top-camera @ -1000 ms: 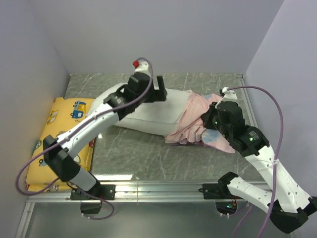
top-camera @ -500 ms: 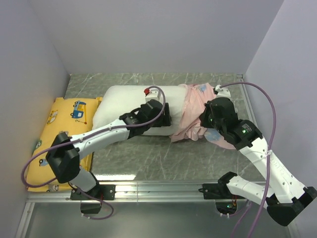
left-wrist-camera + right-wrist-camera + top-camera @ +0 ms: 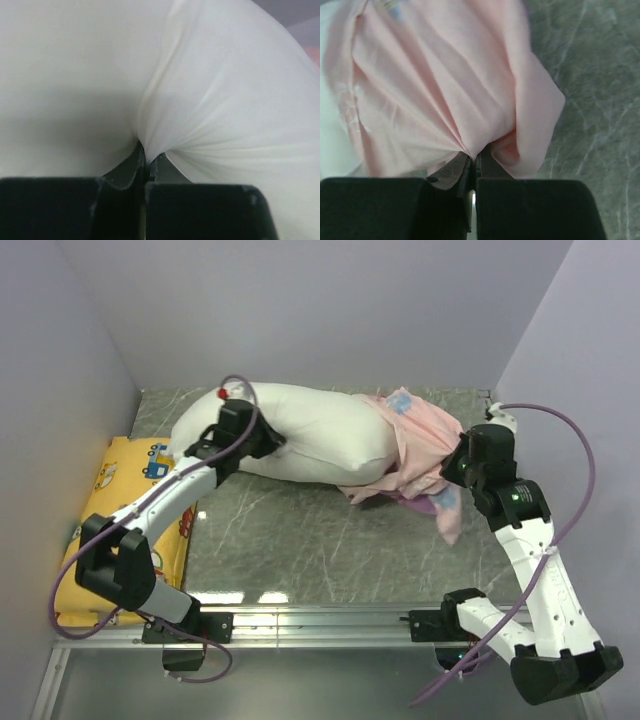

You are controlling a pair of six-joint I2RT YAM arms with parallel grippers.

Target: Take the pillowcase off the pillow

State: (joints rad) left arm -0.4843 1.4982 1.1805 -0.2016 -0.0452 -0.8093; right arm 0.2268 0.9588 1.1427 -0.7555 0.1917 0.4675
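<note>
The big white pillow (image 3: pixel 320 430) lies across the back of the grey table (image 3: pixel 300 540). It looks puffy and soft, so it will squash when pulled. The pink pillowcase (image 3: pixel 420 440) is bunched over its right end only, and looks thin, light and floppy. The left gripper (image 3: pixel 145 161) has its jaws pinching the pillow near its middle. The right gripper (image 3: pixel 472 159) pinches a pillowcase fold, a good place to pull from

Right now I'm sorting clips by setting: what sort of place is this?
Probably a robot lab cell: plain lavender panel walls box in a grey marble-patterned tabletop, with two white robot arms mounted on an aluminium rail.
</note>
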